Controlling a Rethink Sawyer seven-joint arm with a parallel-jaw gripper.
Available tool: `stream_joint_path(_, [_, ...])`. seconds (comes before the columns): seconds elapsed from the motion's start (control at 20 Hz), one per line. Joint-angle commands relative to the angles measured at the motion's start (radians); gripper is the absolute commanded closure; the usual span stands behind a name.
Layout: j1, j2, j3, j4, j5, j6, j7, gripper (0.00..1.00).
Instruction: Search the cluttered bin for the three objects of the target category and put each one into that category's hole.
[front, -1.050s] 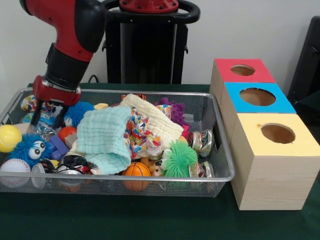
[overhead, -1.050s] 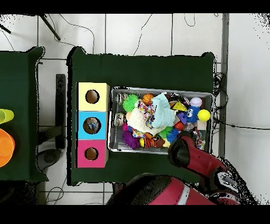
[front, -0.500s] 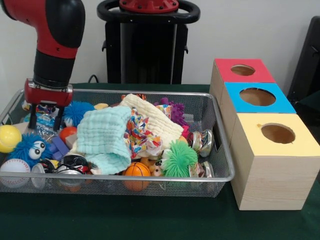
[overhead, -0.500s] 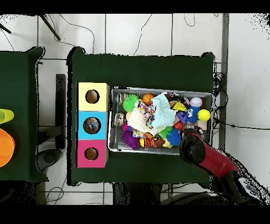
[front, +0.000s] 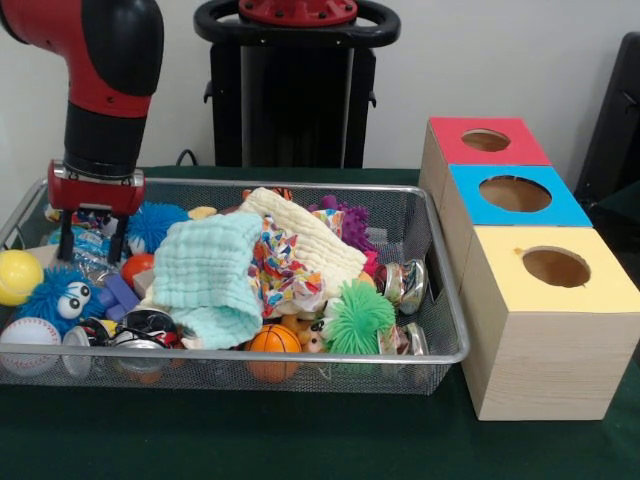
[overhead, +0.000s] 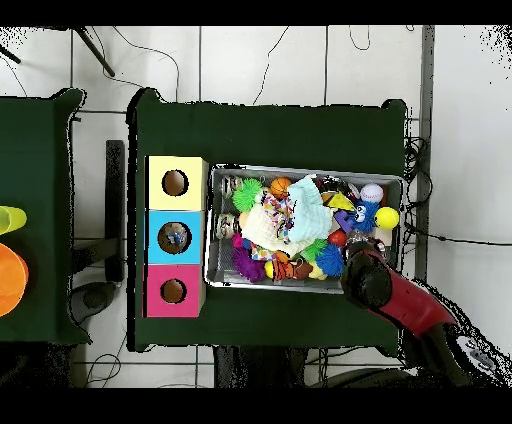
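A wire mesh bin (front: 300, 188) holds a heap of toys and cloths. My gripper (front: 92, 248) hangs upright over its back left corner, open, with its fingers (front: 65, 240) either side of a crumpled clear plastic item (front: 88, 250). Near it lie a blue fuzzy ball (front: 155, 225), an orange-red ball (front: 135, 268), a purple block (front: 118, 292) and a blue fuzzy toy with eyes (front: 60, 298). To the right stand three boxes with holes: red (front: 485, 140), blue (front: 515, 193), yellow (front: 555, 268). In the overhead view the arm (overhead: 372, 282) covers the gripper at the bin's (overhead: 305, 170) lower right corner.
A mint cloth (front: 208, 272), a cream cloth (front: 310, 240) and a patterned cloth (front: 280, 270) cover the bin's middle. A yellow ball (front: 18, 275), baseball (front: 28, 335), small basketball (front: 273, 340), green fuzzy ball (front: 358, 318) and metal cans (front: 405, 282) lie around them. Something sits inside the blue box (overhead: 175, 238).
The arm has swung from a tilt to upright and the gripper has stayed almost in place in the bin's corner. It has barely moved in the last half second.
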Motion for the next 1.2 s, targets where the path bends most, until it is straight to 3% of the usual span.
stream_joint_path(0.05, [0.032,0.194,0.034,0.015,-0.026,0.185,0.139,0.0])
stream_joint_path(0.35, [0.031,0.197,0.015,0.013,-0.036,0.135,0.15,0.0])
stream_joint_path(0.5, [0.088,0.201,-0.05,-0.002,-0.001,0.243,0.149,0.0])
stream_joint_path(0.75, [0.154,0.235,-0.134,-0.045,0.022,0.33,0.149,0.0])
stream_joint_path(0.95, [0.159,0.242,-0.14,-0.063,0.019,0.403,0.128,0.0])
stream_joint_path(1.2, [0.17,0.259,-0.144,-0.089,0.009,0.4,0.139,0.0])
